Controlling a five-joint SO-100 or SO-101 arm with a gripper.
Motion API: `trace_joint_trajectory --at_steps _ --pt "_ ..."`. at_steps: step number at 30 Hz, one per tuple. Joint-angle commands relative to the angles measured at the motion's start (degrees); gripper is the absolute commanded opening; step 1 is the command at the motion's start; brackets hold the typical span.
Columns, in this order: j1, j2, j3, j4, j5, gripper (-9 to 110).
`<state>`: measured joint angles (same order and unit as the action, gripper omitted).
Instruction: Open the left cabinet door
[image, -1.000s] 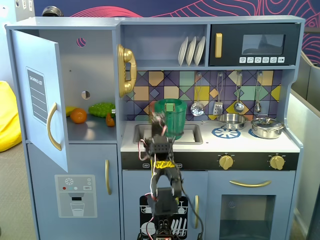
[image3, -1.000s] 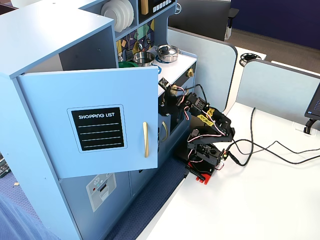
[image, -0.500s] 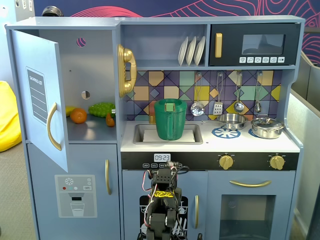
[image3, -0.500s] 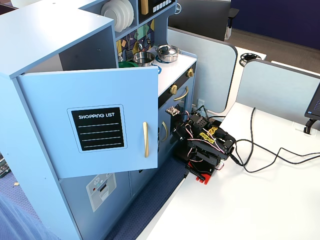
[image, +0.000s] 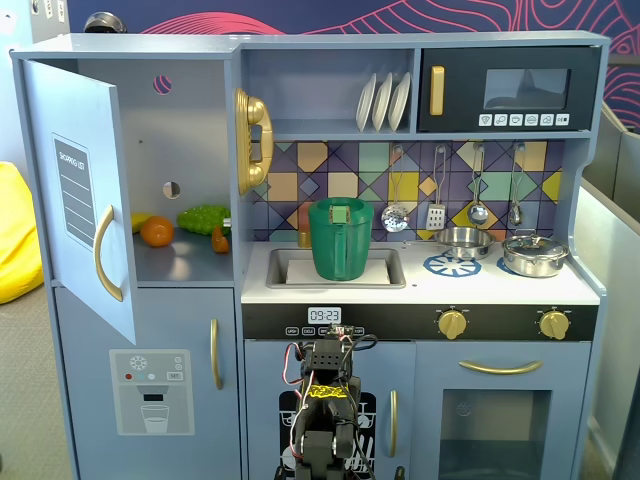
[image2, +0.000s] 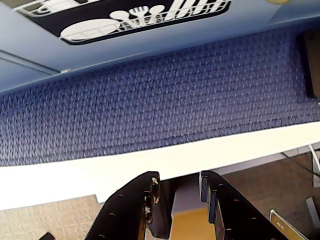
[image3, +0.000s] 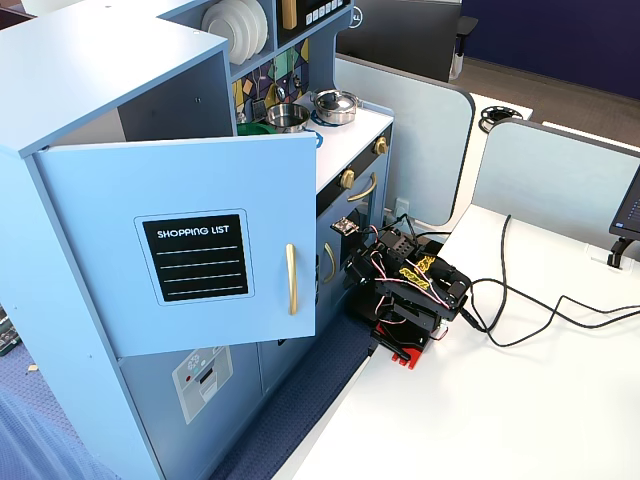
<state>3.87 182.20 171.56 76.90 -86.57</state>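
The left cabinet door (image: 75, 190) with the black "SHOPPING LIST" panel and gold bar handle (image: 105, 255) stands swung wide open; it also shows in the other fixed view (image3: 190, 250), with its handle (image3: 291, 279) facing out. My arm (image: 325, 400) is folded low in front of the kitchen, well right of the door and apart from it (image3: 410, 290). In the wrist view my gripper (image2: 179, 176) has its jaws slightly apart with nothing between them, and points down at the white table edge (image2: 100, 170) and blue carpet (image2: 150, 100).
Toy fruit, an orange (image: 156, 231) and a green piece (image: 203, 217), lies in the opened compartment. The water-dispenser door (image: 150, 390) sits below it. The dishwasher-picture door (image2: 145, 20) is just behind my arm. A green pitcher (image: 340, 238) stands in the sink. Cables (image3: 520, 310) trail across the table.
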Motion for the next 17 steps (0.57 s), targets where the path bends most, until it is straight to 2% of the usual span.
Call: trace_joint_trajectory --at_steps 1,17 --pt "-0.35 -0.09 0.18 10.72 0.7 2" --pt "-0.09 -0.09 0.18 10.9 -0.09 2"
